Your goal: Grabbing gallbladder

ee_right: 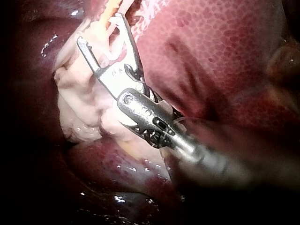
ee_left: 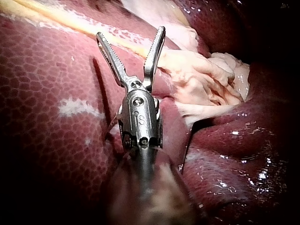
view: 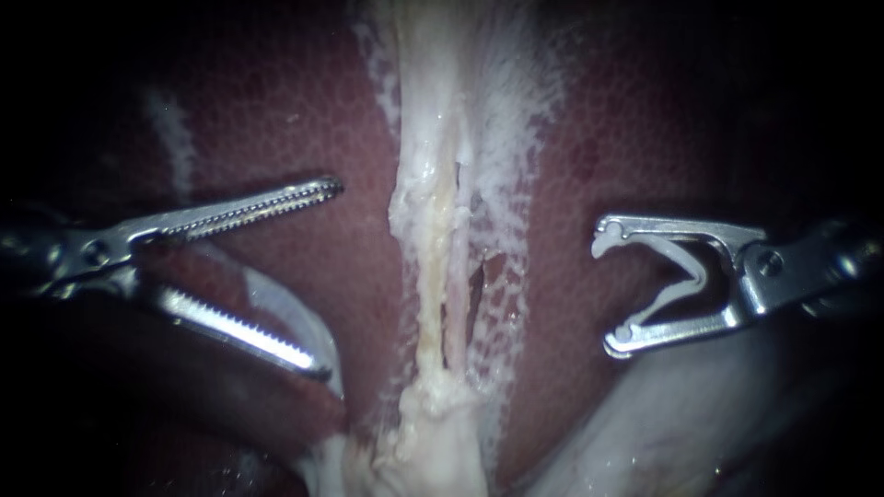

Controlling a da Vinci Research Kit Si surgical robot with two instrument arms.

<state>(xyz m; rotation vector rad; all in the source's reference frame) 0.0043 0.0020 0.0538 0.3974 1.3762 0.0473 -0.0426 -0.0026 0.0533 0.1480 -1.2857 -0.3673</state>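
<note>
Dark red liver [view: 626, 138] filled the endoscope view. A pale, ragged strand of tissue [view: 428, 184] ran down its middle. The left instrument [view: 330, 279] came in beside the strand, its toothed pincer spread wide and holding nothing. The right instrument [view: 605, 294] faced it from the other side of the strand. Its pincer also stood wide, with a white clip [view: 686, 264] seated between the two halves and touching both. Only this view showed both instruments at once. It also showed a smooth pale bulge low and under the right instrument, well apart from the left one.

Only the left instrument [ee_left: 130, 33] showed in the left wrist view. Its open pincer hung over the liver, with its tips near a yellowish strand. Lumpy pale tissue [ee_left: 201, 79] lay just beside it.

The right wrist view showed the right instrument [ee_right: 100, 29] alone, its clip-bearing pincer over that same lumpy pale tissue. I could not tell whether it touched the tissue.
</note>
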